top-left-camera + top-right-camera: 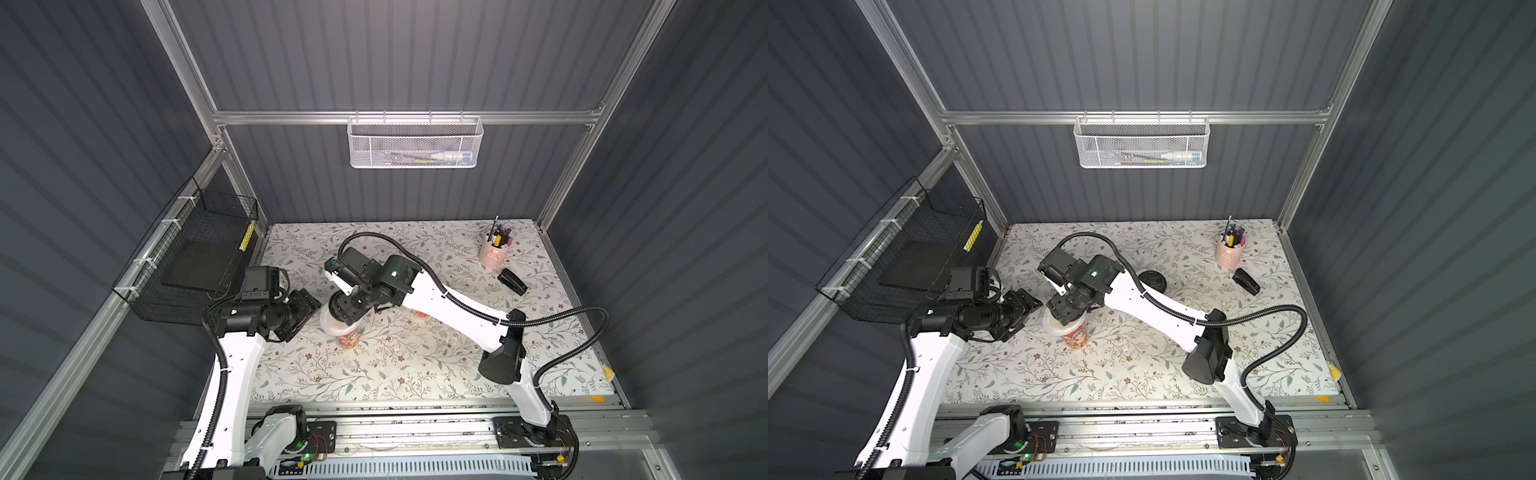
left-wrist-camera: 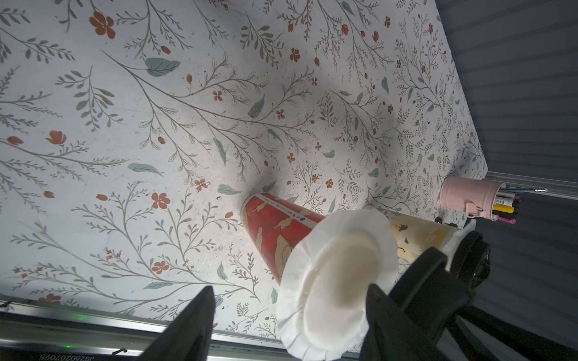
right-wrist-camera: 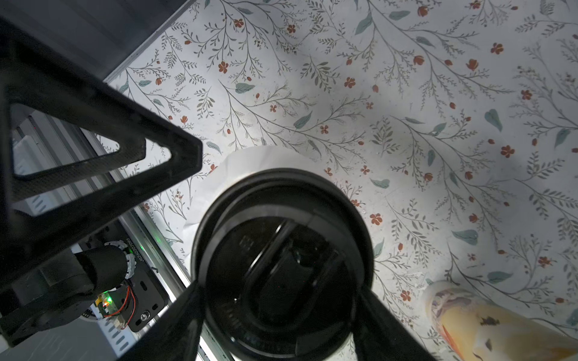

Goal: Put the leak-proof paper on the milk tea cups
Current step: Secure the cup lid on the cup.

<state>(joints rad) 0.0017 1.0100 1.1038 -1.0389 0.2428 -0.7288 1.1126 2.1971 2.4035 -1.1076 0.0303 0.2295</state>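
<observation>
From my console, light fell from overhead onto the floral tabletop (image 1: 415, 374). It read bright in both top views, while the ribbed grey walls (image 1: 83, 166) looked dim. The frame rails (image 1: 183, 62) splayed outward toward the corners, a wide-angle stretch. In the left wrist view soft shadows crossed the cloth. The leak-proof paper (image 2: 337, 281) was washed pale and soft-edged, and the left gripper (image 2: 289, 293) was a black blur. In the right wrist view the black lid (image 3: 281, 265) sat dark and unfocused, with a faint sheen.
</observation>
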